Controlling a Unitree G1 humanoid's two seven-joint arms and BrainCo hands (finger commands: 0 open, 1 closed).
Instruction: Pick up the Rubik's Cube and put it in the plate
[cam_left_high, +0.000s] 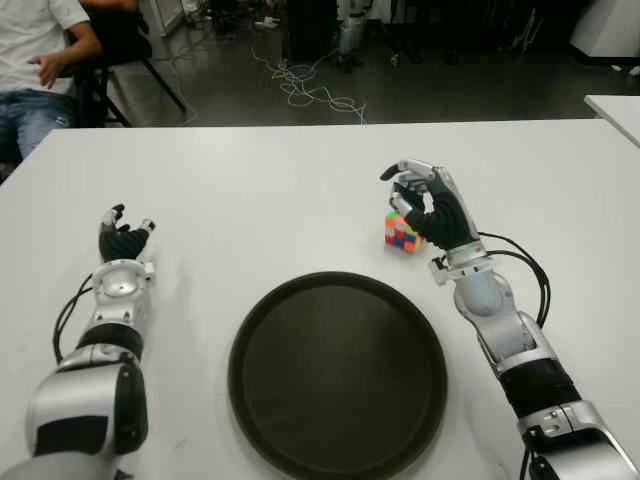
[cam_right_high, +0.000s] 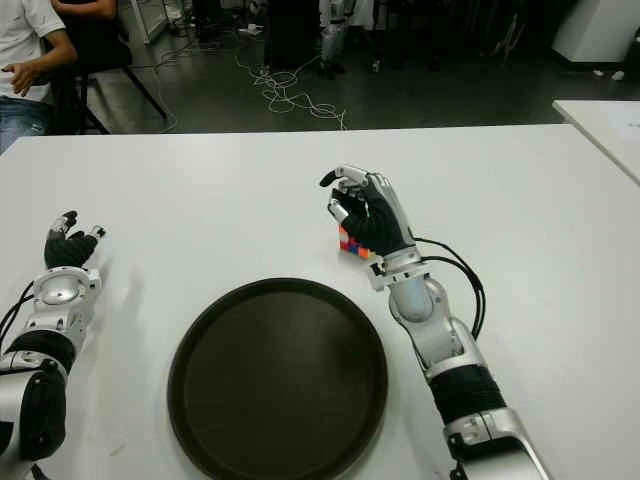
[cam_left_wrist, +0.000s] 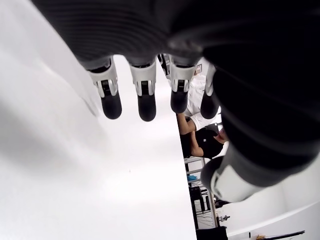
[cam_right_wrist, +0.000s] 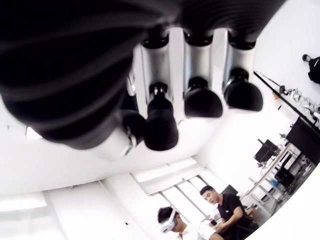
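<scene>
Plate: dark round plate (cam_left_high: 337, 375) lies nearest on the white desk (cam_left_high: 250, 200), its surface bare.
Rubik's Cube: on the desk just beyond the plate's far right rim, Rubik's Cube (cam_left_high: 401, 233).
Right robot hand: right robot hand (cam_left_high: 425, 205) poised over the cube, fingers curled but not clamped on it.
Left robot hand: left robot hand (cam_left_high: 122, 236) left of the plate, fingers loosely apart, holding nothing.
Surroundings: seated person (cam_left_high: 35, 60) beyond the desk's far left corner; cables (cam_left_high: 305, 90) on the floor.
Wrist views: right wrist view shows two people indoors.

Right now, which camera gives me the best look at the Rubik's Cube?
The left eye view: the Rubik's Cube shows its coloured faces beside the right hand. The right eye view hides most of it behind that hand. Neither wrist view shows it.
</scene>
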